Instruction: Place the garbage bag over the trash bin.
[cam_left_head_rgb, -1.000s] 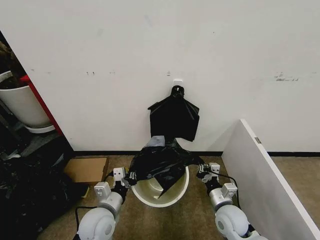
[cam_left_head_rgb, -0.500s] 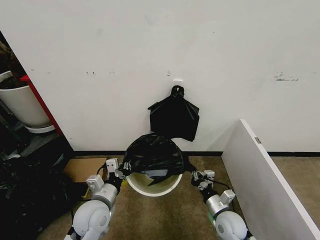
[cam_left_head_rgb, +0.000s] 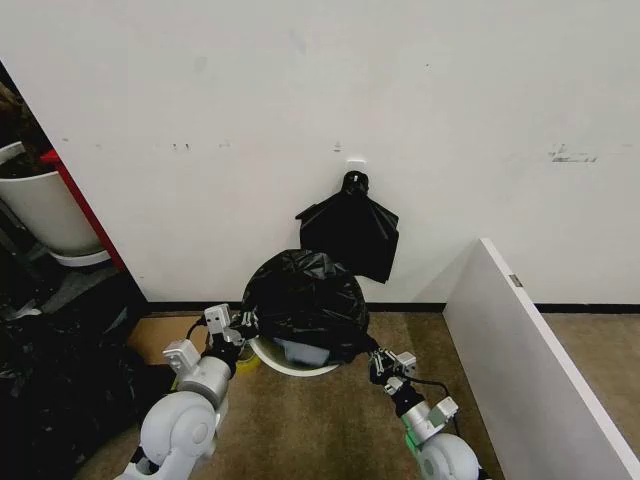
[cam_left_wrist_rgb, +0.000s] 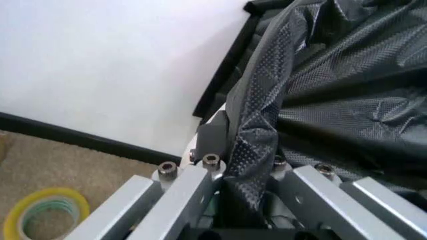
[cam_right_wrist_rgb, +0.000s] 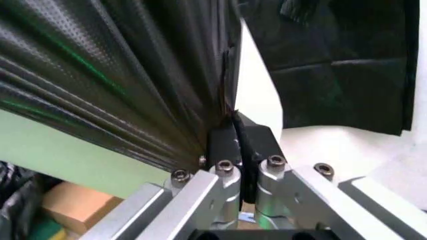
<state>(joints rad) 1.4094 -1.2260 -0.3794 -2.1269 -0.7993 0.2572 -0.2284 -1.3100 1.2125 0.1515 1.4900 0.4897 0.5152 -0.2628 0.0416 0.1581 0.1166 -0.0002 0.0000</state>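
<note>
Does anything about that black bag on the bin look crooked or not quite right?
Yes. The garbage bag bulges in a dome over the trash bin instead of lining it, and the near rim is bare. The left gripper and right gripper each pinch an edge of it.

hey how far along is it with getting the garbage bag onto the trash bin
Mostly on: the garbage bag is draped over the top of the trash bin, with a strip of white rim showing at the front. In hand: the left gripper and the right gripper each pinch an edge of the bag, on opposite sides of the bin. Left: pull the bag down over the front rim and let go.
</note>
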